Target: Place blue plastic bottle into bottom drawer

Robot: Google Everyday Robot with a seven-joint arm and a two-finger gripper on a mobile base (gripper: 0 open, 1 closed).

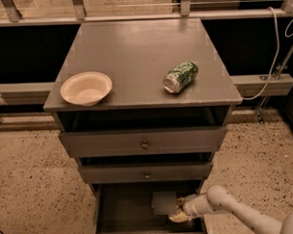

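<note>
The bottom drawer (104, 214) is pulled open under the two shallower knobbed drawers and shows a dark interior. My arm reaches in from the lower right. My gripper (176, 209) is inside the drawer at its right side, low over the floor. It is shut on the blue plastic bottle (164, 203), which shows only as a pale grey block at the fingertips, inside the drawer, right of the middle. I cannot tell whether the bottle rests on the drawer floor.
On the cabinet top (134, 52) a cream bowl (86, 88) sits at the front left and a crushed green can (181, 77) lies at the right. Both upper drawers (144, 144) are closed. A white cable (274, 52) hangs at the right. The floor is speckled.
</note>
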